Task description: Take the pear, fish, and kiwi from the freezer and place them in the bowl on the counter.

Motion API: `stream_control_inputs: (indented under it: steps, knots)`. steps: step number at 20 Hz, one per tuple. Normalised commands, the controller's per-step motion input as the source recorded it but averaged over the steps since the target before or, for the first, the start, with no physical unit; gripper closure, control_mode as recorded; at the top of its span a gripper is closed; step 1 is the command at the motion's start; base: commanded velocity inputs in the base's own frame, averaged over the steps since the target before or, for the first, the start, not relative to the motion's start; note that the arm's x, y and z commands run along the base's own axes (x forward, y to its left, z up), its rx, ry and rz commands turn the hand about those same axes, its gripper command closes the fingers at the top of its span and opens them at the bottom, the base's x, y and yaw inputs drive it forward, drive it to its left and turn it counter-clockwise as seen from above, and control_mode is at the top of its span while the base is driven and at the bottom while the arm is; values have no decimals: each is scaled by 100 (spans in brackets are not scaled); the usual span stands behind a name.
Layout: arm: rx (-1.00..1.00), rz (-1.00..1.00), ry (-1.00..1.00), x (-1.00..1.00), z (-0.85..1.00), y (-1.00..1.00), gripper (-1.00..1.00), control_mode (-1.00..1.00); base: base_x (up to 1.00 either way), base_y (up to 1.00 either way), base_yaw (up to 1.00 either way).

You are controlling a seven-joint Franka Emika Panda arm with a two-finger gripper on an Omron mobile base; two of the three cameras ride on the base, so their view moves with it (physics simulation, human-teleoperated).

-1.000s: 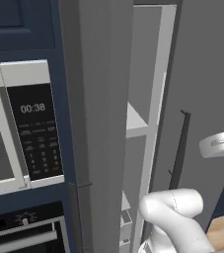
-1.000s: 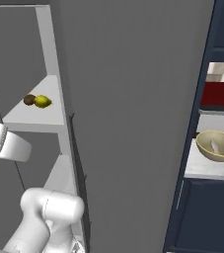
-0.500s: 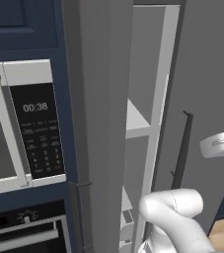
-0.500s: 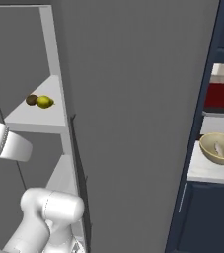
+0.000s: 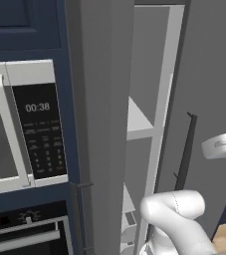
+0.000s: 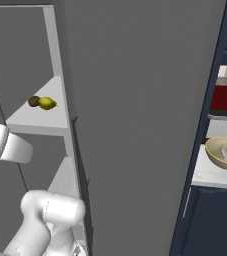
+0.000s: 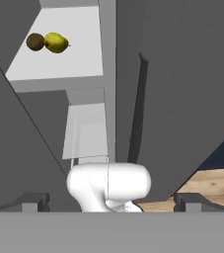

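The freezer stands open, its grey door swung out with the dark handle facing me. On a white shelf the yellow-green pear lies touching the brown kiwi; the hand view has the pear and kiwi at upper left, far off. The tan bowl sits on the marble counter at the right, with the pale fish inside it. My gripper is open and holds nothing, well back from the shelf.
A silver microwave with a lit clock is built in left of the freezer, above an oven. Lower freezer shelves and drawers sit under the fruit shelf. Navy cabinets run below the counter. Wooden floor shows at the right.
The whole scene has slid slightly right in both base views, so the camera has moved. The fruit and bowl keep their places. The gripper stays open.
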Motion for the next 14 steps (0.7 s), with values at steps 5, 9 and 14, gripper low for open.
stream_control_inputs:
  steps: [5,9,14]
  knots:
    - [0,0,0,0,0,0,-100,100,0,29,5]
    - [0,0,0,0,0,0,-100,100,0,0,0]
    - [0,1,0,11,0,23,-100,-100,0,0,0]
